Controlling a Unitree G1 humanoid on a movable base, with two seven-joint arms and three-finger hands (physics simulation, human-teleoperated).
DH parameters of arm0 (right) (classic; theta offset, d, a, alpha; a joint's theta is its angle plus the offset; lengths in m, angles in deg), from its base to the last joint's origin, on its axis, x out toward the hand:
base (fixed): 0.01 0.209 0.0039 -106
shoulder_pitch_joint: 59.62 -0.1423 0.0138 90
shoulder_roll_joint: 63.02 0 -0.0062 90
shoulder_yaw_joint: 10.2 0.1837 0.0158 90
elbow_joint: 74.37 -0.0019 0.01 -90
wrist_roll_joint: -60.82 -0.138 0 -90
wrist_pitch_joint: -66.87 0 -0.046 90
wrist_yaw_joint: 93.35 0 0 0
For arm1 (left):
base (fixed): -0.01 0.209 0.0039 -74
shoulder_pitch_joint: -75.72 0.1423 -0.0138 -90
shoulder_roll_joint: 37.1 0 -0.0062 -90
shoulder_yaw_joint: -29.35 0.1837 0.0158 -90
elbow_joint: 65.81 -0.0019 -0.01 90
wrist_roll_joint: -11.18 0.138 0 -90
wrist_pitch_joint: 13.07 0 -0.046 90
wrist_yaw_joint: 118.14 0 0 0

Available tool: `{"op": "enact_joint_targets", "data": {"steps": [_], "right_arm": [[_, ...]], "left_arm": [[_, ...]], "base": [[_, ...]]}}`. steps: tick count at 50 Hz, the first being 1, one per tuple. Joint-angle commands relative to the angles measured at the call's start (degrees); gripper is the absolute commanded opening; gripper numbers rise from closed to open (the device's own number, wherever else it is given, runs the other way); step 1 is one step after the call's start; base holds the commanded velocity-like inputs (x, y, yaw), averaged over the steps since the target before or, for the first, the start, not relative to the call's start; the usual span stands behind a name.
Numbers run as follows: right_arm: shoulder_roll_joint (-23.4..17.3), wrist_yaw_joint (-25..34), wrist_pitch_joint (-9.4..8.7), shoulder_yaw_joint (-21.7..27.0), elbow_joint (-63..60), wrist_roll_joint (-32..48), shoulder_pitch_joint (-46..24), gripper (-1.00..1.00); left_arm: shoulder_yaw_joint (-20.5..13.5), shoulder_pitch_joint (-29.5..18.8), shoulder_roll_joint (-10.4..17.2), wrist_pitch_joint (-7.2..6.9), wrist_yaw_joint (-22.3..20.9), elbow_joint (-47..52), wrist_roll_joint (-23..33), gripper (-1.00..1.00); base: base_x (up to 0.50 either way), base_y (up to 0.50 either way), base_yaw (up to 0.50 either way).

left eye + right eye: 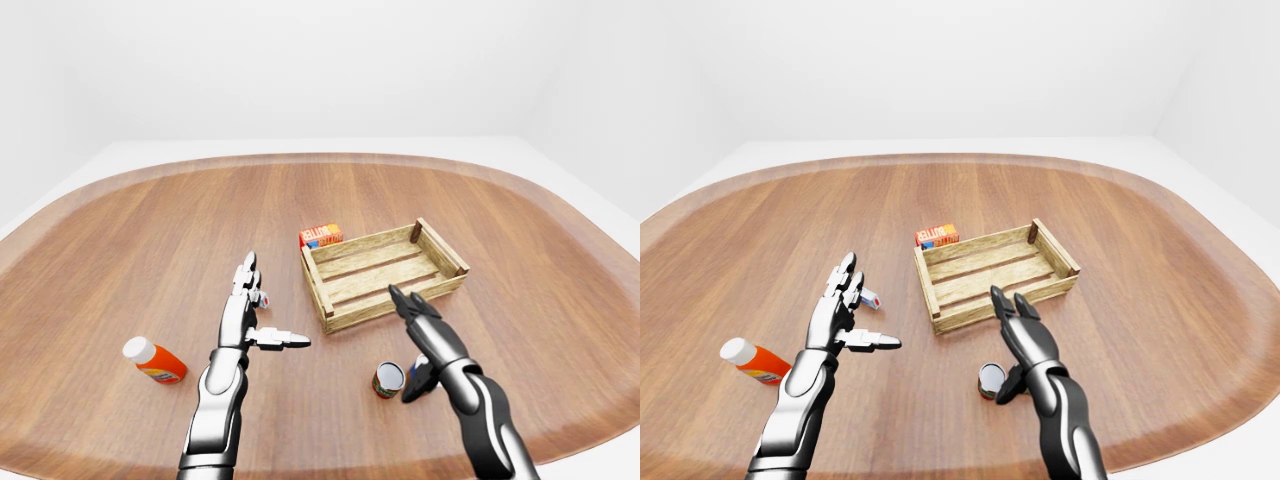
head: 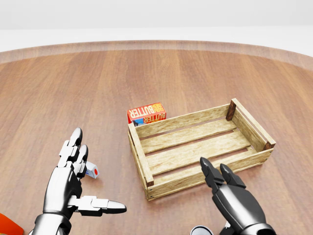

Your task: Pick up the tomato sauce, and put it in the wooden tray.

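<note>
While the right robot hand (image 1: 425, 325) hangs low over the wooden counter (image 1: 150, 230) with its fingers stretched out and nothing between them, the tomato sauce (image 1: 388, 379), a small can standing upright, sits on the counter just beside that hand's thumb, at the lower middle of the left-eye view. Whether the thumb actually touches the can cannot be told from these views. The wooden tray (image 2: 195, 149), a slatted crate with nothing inside it, stands a little above the can in the left-eye view, and the right hand's fingertips overlap its near rail in the head view (where only the can's rim peeks in at the bottom edge). The left robot hand (image 2: 73, 183) is released as well, two fingers pointing up and the thumb (image 2: 100, 205) jutting out to the right, holding nothing. Just beyond its fingertips lies a small white object with a red spot (image 2: 92, 171), too small to identify. A red butter box (image 2: 146, 113) rests against the tray's far left corner. Well apart from all this, at the lower left of the left-eye view, an orange bottle with a white cap (image 1: 155, 361) lies on its side on the counter.
</note>
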Motion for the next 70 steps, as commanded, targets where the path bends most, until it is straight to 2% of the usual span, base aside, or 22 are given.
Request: {"op": "enact_joint_targets", "data": {"steps": [1,19,28,70], "right_arm": [[-0.23,-0.38,-0.09,-0.63,1.87,0.71,-0.28,1.00],[-0.52,0.02,-1.22,-1.44,1.97,4.87,-0.67,1.00],[-0.47,0.69,-1.24,-2.15,2.33,6.68,-0.47,1.00],[-0.50,-2.58,-0.21,-4.47,9.76,7.79,-1.61,1.00]], "left_arm": [[-0.01,-0.01,0.00,0.00,-0.02,-0.02,-0.04,1.00],[0.03,0.02,0.00,-0.08,-0.03,0.06,-0.01,1.00],[0.00,-0.04,0.00,-0.19,-0.04,0.09,-0.04,1.00],[0.06,0.01,-0.01,-0.13,-0.05,0.14,0.07,1.00]], "base": [[0.00,0.00,0.00],[0.00,0.00,0.00],[0.00,0.00,0.00],[0.00,0.00,0.00]]}}
